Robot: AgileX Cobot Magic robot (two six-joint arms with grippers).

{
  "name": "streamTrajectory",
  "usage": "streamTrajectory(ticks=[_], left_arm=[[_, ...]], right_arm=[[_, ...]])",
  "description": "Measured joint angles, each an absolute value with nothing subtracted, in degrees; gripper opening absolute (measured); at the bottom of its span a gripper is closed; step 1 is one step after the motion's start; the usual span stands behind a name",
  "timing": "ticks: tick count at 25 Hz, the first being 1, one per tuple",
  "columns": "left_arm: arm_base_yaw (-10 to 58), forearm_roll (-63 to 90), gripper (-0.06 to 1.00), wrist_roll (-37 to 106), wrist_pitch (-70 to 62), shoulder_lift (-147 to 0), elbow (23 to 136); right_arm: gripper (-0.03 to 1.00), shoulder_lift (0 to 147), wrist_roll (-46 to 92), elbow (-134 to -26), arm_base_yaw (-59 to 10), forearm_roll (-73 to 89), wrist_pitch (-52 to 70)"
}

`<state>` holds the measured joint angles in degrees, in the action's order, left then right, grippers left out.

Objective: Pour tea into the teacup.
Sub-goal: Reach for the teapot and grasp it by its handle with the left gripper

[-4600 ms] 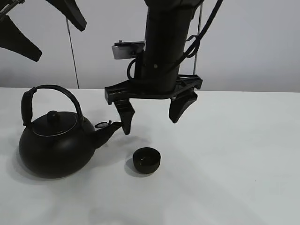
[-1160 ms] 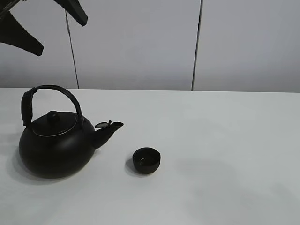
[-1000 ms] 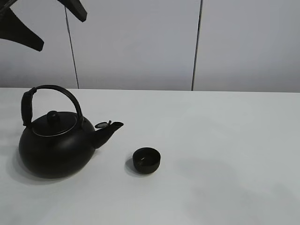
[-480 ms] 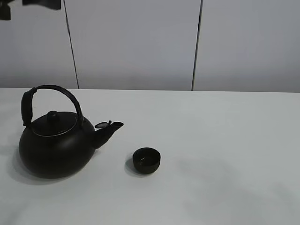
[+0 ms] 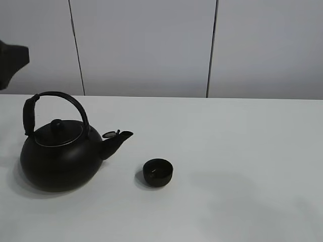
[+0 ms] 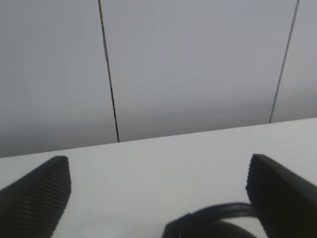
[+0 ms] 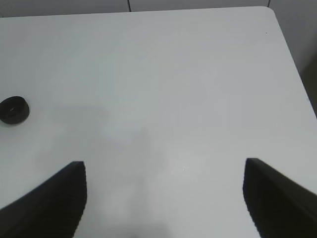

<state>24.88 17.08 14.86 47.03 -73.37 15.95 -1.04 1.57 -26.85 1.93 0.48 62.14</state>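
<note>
The teacup, a tiny matte black bowl without a handle, stands on the white table just right of the kettle's spout. It also shows small in the right wrist view as the teacup. No tea is in view. My left gripper is open, high above the black kettle, whose arched handle curves below it. One of its fingers pokes in at the left edge. My right gripper is open over bare table, well off to the cup's right, holding nothing.
The kettle's spout points right towards the cup. A grey panelled wall runs behind the table. The table's right edge and far corner show in the right wrist view.
The left gripper has dropped from the top left corner down along the left edge. The right arm, which hung over the cup seconds ago, has left the exterior view. Kettle and cup have not moved.
</note>
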Motion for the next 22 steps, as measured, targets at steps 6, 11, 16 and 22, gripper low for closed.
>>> streamTrajectory(ticks=[6, 11, 16, 22], left_arm=[[24.9, 12.4, 0.69, 11.4, 49.5, -73.8, 9.2], [24.9, 12.1, 0.69, 11.3, 50.3, -81.2, 8.5], [24.9, 12.1, 0.69, 11.3, 54.6, -86.7, 8.5], [24.9, 12.0, 0.69, 11.3, 58.0, -92.4, 9.2]], right_arm=[[0.59, -1.0, 1.6, -26.8, 1.9, 0.5, 62.0], [0.59, -1.0, 1.6, -26.8, 1.9, 0.5, 62.0], [0.59, -1.0, 1.6, -26.8, 1.9, 0.5, 62.0], [0.59, -1.0, 1.6, -26.8, 1.9, 0.5, 62.0]])
